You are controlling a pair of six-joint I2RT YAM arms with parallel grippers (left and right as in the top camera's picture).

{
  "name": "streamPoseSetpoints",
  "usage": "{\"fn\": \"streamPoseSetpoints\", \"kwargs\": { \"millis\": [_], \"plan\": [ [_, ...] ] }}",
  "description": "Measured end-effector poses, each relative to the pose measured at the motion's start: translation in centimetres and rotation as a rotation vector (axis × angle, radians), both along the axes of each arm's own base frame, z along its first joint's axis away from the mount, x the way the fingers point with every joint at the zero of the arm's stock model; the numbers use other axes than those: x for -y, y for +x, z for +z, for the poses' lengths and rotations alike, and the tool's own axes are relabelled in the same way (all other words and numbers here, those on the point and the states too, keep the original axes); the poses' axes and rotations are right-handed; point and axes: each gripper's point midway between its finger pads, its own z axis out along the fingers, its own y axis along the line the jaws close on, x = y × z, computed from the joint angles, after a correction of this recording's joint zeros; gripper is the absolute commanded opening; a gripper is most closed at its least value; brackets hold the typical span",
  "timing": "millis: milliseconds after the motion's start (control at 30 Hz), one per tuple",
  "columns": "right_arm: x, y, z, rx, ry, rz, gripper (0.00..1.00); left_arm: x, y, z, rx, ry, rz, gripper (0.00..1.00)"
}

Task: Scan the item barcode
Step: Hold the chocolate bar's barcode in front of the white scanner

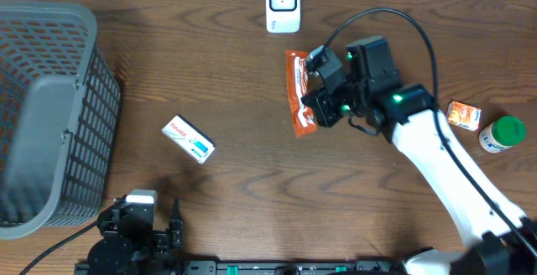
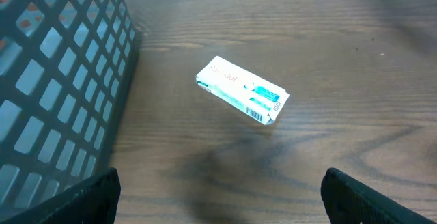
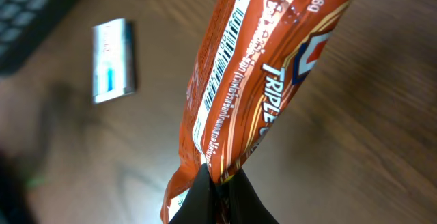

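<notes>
Orange glossy snack packet is pinched near its middle by your right hand, clamped shut on the wrapper, near the white upright scanner at the bench's far edge. Turn the wrist so the striped barcode along the seam faces the scanner, with the film flat. Your left hand hangs wide open and empty, short of a small white carton beside the grey mesh basket. Nothing seems to block the way.

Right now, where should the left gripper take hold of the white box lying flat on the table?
Across its narrow width, fingers on the two long sides of the white box, coming straight down from above. It lies flat and diagonal, clear of the basket, so the open left gripper would likely need a wrist turn.
</notes>
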Motion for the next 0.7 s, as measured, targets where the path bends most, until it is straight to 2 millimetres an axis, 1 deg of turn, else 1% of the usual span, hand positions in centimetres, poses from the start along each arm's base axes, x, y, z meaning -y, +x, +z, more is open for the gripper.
{"fn": "streamPoseSetpoints", "kwargs": {
  "millis": [67, 133, 233, 333, 467, 567, 700],
  "plan": [
    [0.2, 1.2, -1.2, -0.017, -0.034, -0.033, 0.01, 0.0, 0.0, 0.0, 0.000, 0.000, 0.000, 0.93],
    [0.3, 3.0, -1.9, -0.019, -0.073, -0.066, 0.01, 0.0, 0.0, 0.0, 0.000, 0.000, 0.000, 0.93],
    [0.2, 6.3, -1.5, 0.025, -0.114, -0.112, 0.01, 0.0, 0.0, 0.0, 0.000, 0.000, 0.000, 0.93],
    [-0.2, 9.7, 0.0, 0.086, -0.131, -0.150, 0.01, 0.0, 0.0, 0.0, 0.000, 0.000, 0.000, 0.93],
    [-0.3, 13.6, 1.4, 0.162, -0.165, -0.206, 0.01, 0.0, 0.0, 0.0, 0.000, 0.000, 0.000, 0.93],
    [0.5, 16.6, 1.2, 0.219, -0.242, -0.271, 0.01, 0.0, 0.0, 0.0, 0.000, 0.000, 0.000, 0.93],
    [2.2, 19.9, -0.3, 0.275, -0.384, -0.342, 0.01, 0.0, 0.0, 0.0, 0.000, 0.000, 0.000, 0.93]
  ]
}}
